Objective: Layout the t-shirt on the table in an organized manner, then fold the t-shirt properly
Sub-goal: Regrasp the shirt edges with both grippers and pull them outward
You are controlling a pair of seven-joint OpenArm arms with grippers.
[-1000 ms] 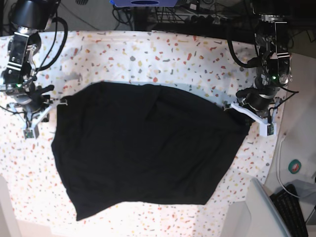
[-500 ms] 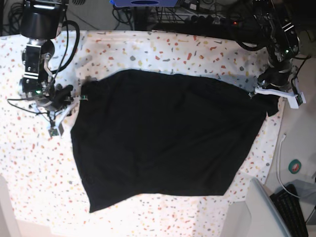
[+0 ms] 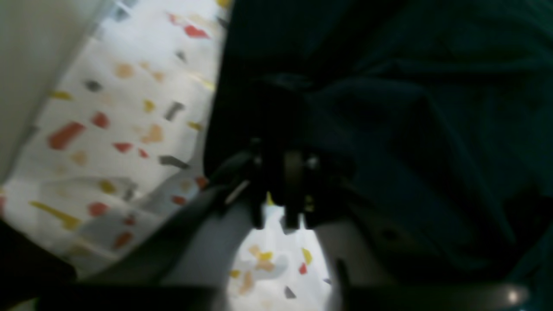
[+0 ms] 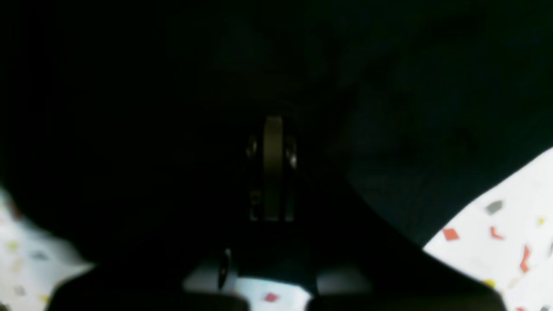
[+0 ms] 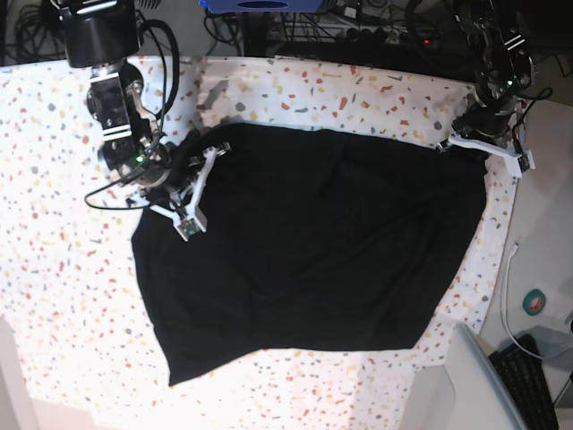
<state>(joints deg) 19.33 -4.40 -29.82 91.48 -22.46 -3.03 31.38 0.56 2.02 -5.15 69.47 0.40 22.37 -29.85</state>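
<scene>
The black t-shirt (image 5: 304, 260) lies spread on the flecked white table (image 5: 54, 269), its near hem slanting down to the left. My right gripper (image 5: 208, 163) sits on the shirt's far left corner, shut on the cloth. In the right wrist view the shirt (image 4: 389, 108) darkens nearly everything around the gripper (image 4: 272, 168). My left gripper (image 5: 450, 143) is at the far right corner, by the table's right edge. The left wrist view is blurred: crumpled shirt (image 3: 410, 108) meets the gripper (image 3: 283, 172), and how the jaws stand is unclear. No print or label shows.
Beyond the table's right edge lie a white cable (image 5: 508, 296), a round green and red item (image 5: 535, 302), a keyboard (image 5: 528, 376) and a grey box corner (image 5: 457, 376). Cables and dark equipment line the far edge (image 5: 358, 27).
Both arms have moved toward the far edge and to the right, dragging the shirt's top corners along. The shirt now lies farther right and higher, with its top edge pulled straighter.
</scene>
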